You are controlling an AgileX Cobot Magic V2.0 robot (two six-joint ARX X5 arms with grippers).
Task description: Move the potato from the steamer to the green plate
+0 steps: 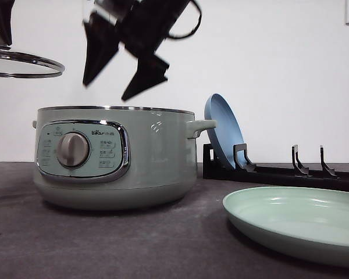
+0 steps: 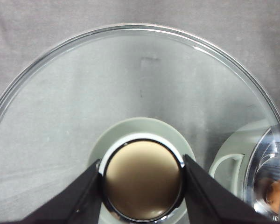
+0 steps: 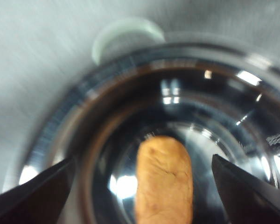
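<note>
Two grippers work: the left gripper [image 2: 142, 182] clamps the lid [image 2: 130, 79] knob at upper left; the right gripper [image 3: 140, 186] hangs spread above the potato [image 3: 164, 179] inside the steamer [image 1: 116, 157].

the left gripper [image 2: 142, 186] is raised at the far left with its fingers clamped on a lid knob [image 2: 142, 183], while the right gripper [image 1: 125, 72] hangs high, tilted, fingers spread wide apart.
</note>
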